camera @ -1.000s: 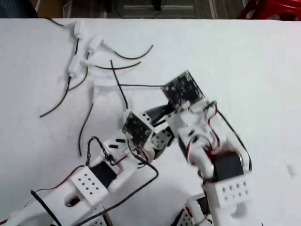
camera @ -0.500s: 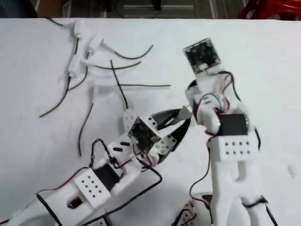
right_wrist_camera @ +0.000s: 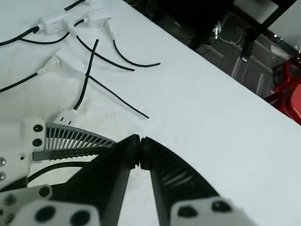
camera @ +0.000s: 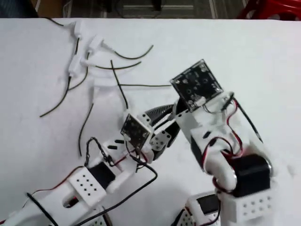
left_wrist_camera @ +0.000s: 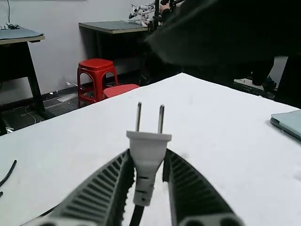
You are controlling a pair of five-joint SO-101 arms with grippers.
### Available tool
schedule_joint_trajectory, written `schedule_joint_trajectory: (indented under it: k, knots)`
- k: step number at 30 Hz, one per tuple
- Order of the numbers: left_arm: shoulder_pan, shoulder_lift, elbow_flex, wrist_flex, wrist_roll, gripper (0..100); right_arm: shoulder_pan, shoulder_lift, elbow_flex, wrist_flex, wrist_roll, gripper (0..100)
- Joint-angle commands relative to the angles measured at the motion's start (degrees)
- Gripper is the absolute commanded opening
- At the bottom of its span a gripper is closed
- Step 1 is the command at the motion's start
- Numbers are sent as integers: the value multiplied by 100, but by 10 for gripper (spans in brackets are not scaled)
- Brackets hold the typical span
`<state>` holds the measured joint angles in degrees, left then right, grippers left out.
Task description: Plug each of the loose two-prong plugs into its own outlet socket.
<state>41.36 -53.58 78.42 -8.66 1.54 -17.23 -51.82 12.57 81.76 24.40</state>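
Observation:
A white two-prong plug (left_wrist_camera: 147, 151) stands between the dark ribbed fingers of my left gripper (left_wrist_camera: 147, 157), which is shut on its body with the prongs pointing away from the wrist. In the high view the left gripper (camera: 170, 117) is at the table's middle, right beside the right arm's wrist board (camera: 195, 84). My right gripper (right_wrist_camera: 140, 142) hangs just over it, fingertips touching with nothing between them. One left finger (right_wrist_camera: 75, 141) lies right under it. Several loose white plugs and sockets (camera: 75, 66) with short dark cables lie at the far left.
Another white piece on a black cable (camera: 127, 114) lies against the left arm's wrist. Loose cable ends (camera: 136, 55) curve across the far left. The white table (camera: 263, 56) is bare on the right. A red stool (left_wrist_camera: 96, 77) stands beyond the table edge.
The right arm swung away to the far right half a second ago and has come back over the left gripper. The left gripper shifted slightly and still holds the plug.

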Motion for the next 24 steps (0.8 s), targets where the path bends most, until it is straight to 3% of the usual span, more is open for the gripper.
schedule_joint_trajectory:
  k: [1,11,24]
  knots:
    - [40,-189,-79,-132,35,22,-127,286,237,-154,26,19]
    - [-207,-189,-88,-149,35,22,1156,1719,1319,-1771,44,19]
    - [-207,-189,-88,-141,35,22,1719,2800,1029,-2062,44,19]
